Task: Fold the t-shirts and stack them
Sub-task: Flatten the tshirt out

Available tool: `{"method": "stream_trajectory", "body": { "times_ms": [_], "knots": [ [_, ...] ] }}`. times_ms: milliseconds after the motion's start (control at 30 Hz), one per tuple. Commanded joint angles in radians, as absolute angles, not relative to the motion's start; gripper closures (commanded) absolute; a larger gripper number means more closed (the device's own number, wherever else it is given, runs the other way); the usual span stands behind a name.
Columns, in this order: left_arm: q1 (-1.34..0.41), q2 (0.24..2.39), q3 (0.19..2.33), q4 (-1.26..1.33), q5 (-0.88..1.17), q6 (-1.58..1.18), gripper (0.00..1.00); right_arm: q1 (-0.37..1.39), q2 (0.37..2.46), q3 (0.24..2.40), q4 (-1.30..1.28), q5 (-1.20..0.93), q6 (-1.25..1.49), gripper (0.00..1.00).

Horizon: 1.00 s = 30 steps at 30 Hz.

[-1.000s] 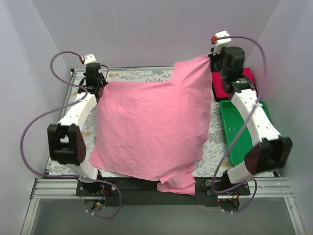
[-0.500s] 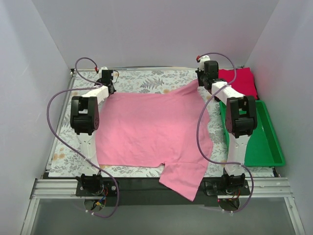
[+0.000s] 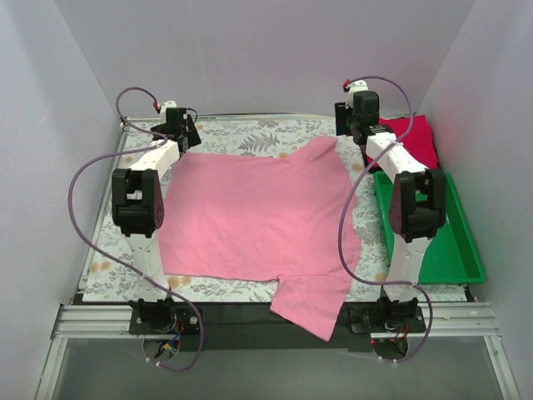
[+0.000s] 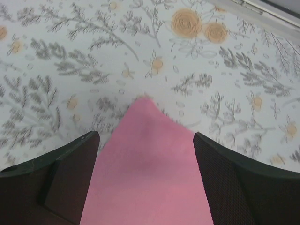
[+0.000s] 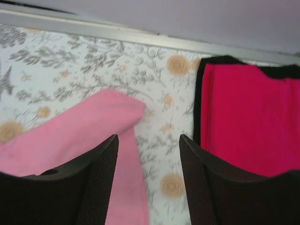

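Hovering open and gripping nothing, left gripper (image 4: 145, 140) and right gripper (image 5: 148, 140) over the far corners of the light pink cotton t-shirt (image 3: 258, 208) lying flat on the floral-patterned table cloth (image 3: 250, 129), crimson red folded t-shirt (image 3: 412, 137) far right, and judging the pink fabric limp, light, best pinched at corners.

One pink t-shirt (image 3: 250, 217), one red t-shirt (image 3: 416, 137), one green bin (image 3: 454, 242), one floral cloth (image 3: 250, 133), two pincers (image 3: 187, 137) (image 3: 350, 125).
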<state>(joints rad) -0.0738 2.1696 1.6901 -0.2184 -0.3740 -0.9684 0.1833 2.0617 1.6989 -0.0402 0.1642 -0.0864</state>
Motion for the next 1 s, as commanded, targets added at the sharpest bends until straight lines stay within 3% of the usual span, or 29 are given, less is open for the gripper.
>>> {"method": "stream_trajectory", "body": {
  "times_ms": [0,300,500,800,967],
  "knots": [
    [-0.075,1.895,1.577,-0.311,-0.325,-1.034,0.24,0.184,1.872,1.575,-0.210,0.100,0.041,0.48],
    [-0.155,1.417,0.975,-0.457,-0.190,-1.225,0.24,0.207,1.548,1.056,-0.386,-0.052,0.228,0.53],
    [-0.166,1.316,0.714,-0.456,-0.175,-1.325,0.28,0.213,1.433,0.824,-0.394,-0.107,0.261,0.55],
    [-0.158,1.413,0.650,-0.442,-0.221,-1.405,0.35,0.215,1.525,0.792,-0.380,-0.005,0.311,0.59],
    [-0.146,1.395,0.624,-0.572,-0.304,-1.486,0.40,0.201,1.510,0.795,-0.408,0.103,0.353,0.61]
  ]
}}
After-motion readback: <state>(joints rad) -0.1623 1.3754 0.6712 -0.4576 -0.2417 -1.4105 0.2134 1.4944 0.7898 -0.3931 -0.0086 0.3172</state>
